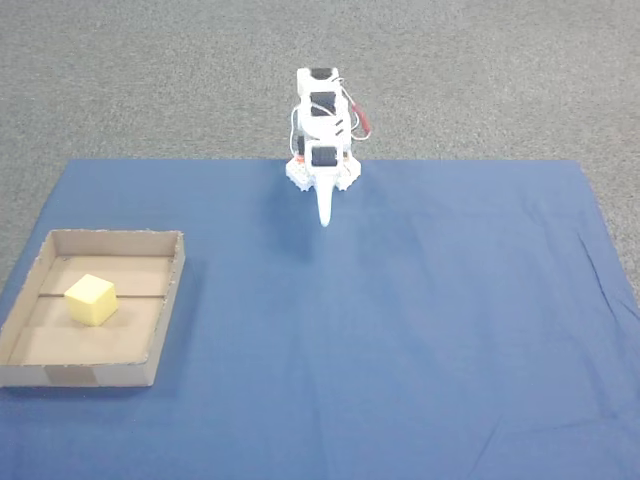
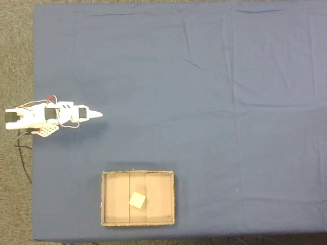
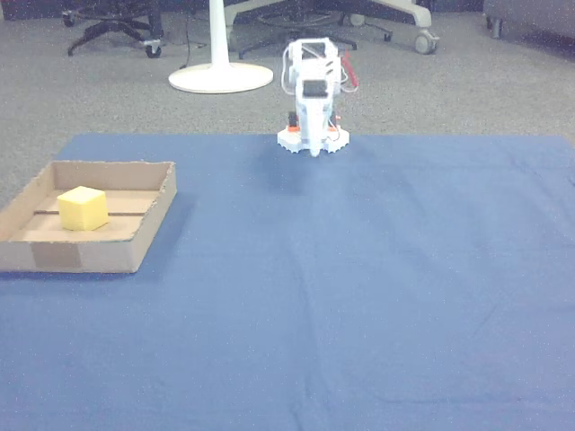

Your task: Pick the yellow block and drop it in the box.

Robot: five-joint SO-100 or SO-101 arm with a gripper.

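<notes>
The yellow block [image 1: 91,300] [image 2: 137,200] [image 3: 83,208] rests on the floor of the box [image 1: 160,330] [image 2: 166,181] [image 3: 135,242], a shallow brown cardboard tray at the left of the blue cloth in a fixed view and in the other view. My white arm is folded back at the cloth's far edge, well away from the box. Its gripper [image 1: 324,215] [image 2: 97,114] [image 3: 312,148] points forward and partly down over the cloth with the fingers together and nothing between them.
The blue cloth [image 1: 420,330] covers the table. Grey carpet surrounds it. Chair bases and a white round stand foot [image 3: 220,76] are on the floor behind the arm in the other view. Cables trail off the arm's base [image 2: 23,148].
</notes>
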